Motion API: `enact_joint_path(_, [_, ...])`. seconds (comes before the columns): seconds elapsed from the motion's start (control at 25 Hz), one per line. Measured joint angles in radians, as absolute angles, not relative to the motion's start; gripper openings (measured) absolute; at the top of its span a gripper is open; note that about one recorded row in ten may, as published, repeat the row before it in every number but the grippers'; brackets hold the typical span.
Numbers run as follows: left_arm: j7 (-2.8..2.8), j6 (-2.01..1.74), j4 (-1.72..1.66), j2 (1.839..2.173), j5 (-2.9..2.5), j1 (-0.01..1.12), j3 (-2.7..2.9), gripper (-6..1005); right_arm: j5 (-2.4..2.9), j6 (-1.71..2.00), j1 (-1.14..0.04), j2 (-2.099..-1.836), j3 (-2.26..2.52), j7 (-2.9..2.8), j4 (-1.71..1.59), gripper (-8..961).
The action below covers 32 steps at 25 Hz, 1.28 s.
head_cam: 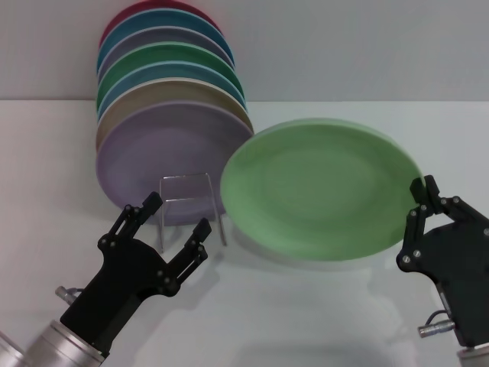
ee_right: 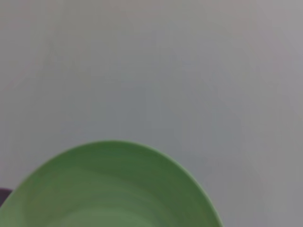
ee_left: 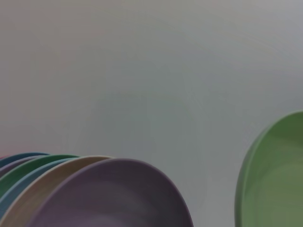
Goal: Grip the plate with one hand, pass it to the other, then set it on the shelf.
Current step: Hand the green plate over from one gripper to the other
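**A:** So which way is the plate (head_cam: 321, 187) facing right now?

**B:** It's up off the counter (head_cam: 306, 321), tilted so the eating face looks up and toward the robot. The long axis in the head view runs side to side, with the right edge sitting in the right end effector (head_cam: 426, 200). Those fingers are pinched down on the rim, so it's got a firm hold. The plate's left edge hangs just beside the shelf (head_cam: 189, 206), not on it as far as I can see.

**A:** And the left end effector (head_cam: 177, 215)?

**B:** Wide open, nothing in it. It sits low, right in front of the shelf's wire loop, apart from the plate.

**A:** What's the setting like?

**B:** Plain white counter, plain pale wall (head_cam: 344, 46) behind. Pretty bare.

**A:** Anything loaded in the shelf?

**B:** Yeah, a row of plates standing on edge, leaning back. The lilac plate (head_cam: 164, 149) is at the front, then a beige one (head_cam: 221, 95), then blues and a darker green plate (head_cam: 191, 55), with a red one (head_cam: 153, 9) at the very back.

**A:** Wrist cams any use?

**B:** The left one shows the stack's rims plus the pastel plate's edge; the right one only shows the plate's rim against the wall.
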<state>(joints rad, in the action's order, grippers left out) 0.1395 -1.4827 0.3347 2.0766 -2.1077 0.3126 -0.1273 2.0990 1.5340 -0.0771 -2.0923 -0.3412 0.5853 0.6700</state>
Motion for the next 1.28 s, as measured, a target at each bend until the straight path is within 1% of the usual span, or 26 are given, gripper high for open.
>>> enact_joint_path(0.4, [0.140, -1.467, 0.336, 2.078, -2.124, 0.321, -0.124, 793, 2.092, 1.548, -0.074, -2.092, -0.293, 0.718, 0.702, 118])
enact_joint_path(0.8, [0.140, -1.418, 0.352, 2.079, -2.132, 0.356, -0.130, 793, 2.092, 1.544, -0.080, -2.092, -0.275, 0.753, 0.711, 123])
enact_joint_path(1.28, [0.140, -1.405, 0.353, 2.076, -2.132, 0.368, -0.146, 792, 2.092, 1.536, -0.089, -2.092, -0.262, 0.754, 0.713, 130])
